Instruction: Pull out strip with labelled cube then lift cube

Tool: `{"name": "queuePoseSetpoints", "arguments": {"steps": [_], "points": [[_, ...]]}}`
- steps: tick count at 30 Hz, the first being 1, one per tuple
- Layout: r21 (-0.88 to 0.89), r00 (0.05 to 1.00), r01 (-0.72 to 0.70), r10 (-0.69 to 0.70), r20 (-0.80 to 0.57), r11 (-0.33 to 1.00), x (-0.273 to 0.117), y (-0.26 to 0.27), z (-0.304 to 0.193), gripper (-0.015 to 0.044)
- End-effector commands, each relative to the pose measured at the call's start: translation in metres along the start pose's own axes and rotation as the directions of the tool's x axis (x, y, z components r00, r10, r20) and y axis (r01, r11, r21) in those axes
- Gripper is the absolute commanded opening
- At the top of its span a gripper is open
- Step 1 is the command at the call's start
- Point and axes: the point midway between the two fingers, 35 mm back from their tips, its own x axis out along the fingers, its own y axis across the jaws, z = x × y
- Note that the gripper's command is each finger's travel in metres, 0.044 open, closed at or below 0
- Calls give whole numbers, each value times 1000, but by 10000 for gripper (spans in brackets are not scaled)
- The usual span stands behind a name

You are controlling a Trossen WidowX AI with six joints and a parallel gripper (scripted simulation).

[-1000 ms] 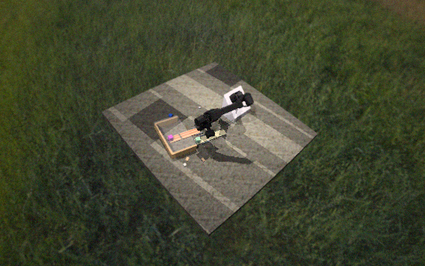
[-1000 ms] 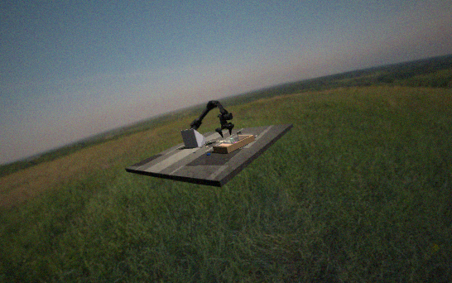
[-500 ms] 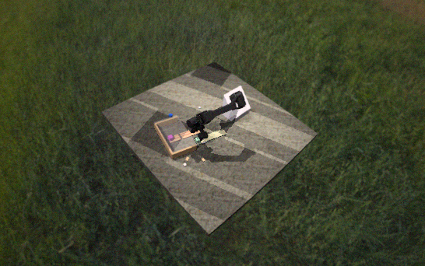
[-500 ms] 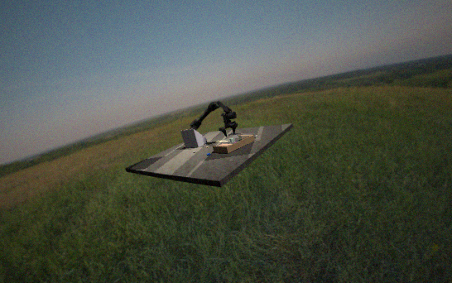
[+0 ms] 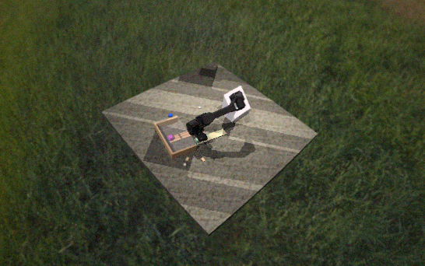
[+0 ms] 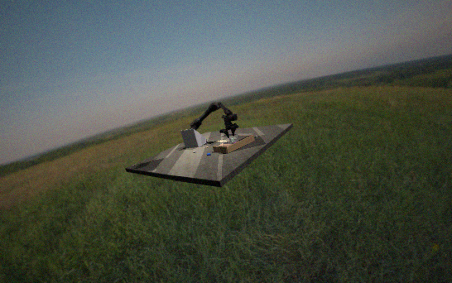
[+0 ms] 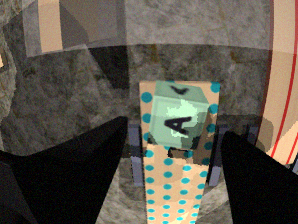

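The labelled cube (image 7: 180,120) (image 5: 197,140) is pale green with a black A. It sits on one end of a tan strip with teal dots (image 7: 168,174) (image 5: 216,134), which lies in one piece outside the tray's open side. My gripper (image 7: 176,132) (image 5: 200,138) (image 6: 228,136) is open, partly spread. In the wrist view its fingers stand left and right of the cube and strip, with gaps on both sides. A tan strip with red lines (image 7: 283,60) lies to the right in the wrist view.
A wooden-walled tray (image 5: 163,141) (image 6: 240,143) holds more strips (image 5: 181,136) and a magenta cube (image 5: 170,137). A blue object (image 5: 170,115) (image 6: 209,154) lies beyond the tray. A white block (image 6: 191,139) stands by the arm's base. Small tan pieces (image 5: 202,159) lie nearby.
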Motion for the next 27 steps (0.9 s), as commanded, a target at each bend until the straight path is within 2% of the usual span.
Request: {"name": "queuePoseSetpoints", "arguments": {"steps": [1, 20, 24, 27], "points": [[6, 1000, -3, 3, -3, 1000, 6, -1, 0, 250], [6, 1000, -5, 5, -4, 1000, 35, -1, -1, 250], [0, 1000, -2, 2, -2, 1000, 32, 0, -1, 145], [0, 1000, -2, 2, -2, 1000, 32, 0, -1, 125]]}}
